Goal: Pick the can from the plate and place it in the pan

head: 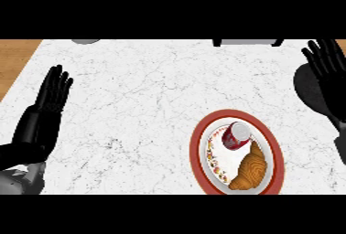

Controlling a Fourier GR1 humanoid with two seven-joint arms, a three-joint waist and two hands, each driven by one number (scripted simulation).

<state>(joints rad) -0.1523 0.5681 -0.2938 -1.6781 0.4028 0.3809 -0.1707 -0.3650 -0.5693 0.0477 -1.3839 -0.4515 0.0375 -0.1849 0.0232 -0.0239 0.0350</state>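
Can (236, 135) stands on the red-rimmed plate (201, 137), touching or just beside a croissant (250, 170), below and inward of the right hand (329, 57). Right hand fingers straight, apart, holding nothing; it lies over the dark pan (312, 89), likely poised to take hold of the pan. Left hand (52, 89) flat and spread, held well apart above the desk (135, 91). Pick not yet begun.
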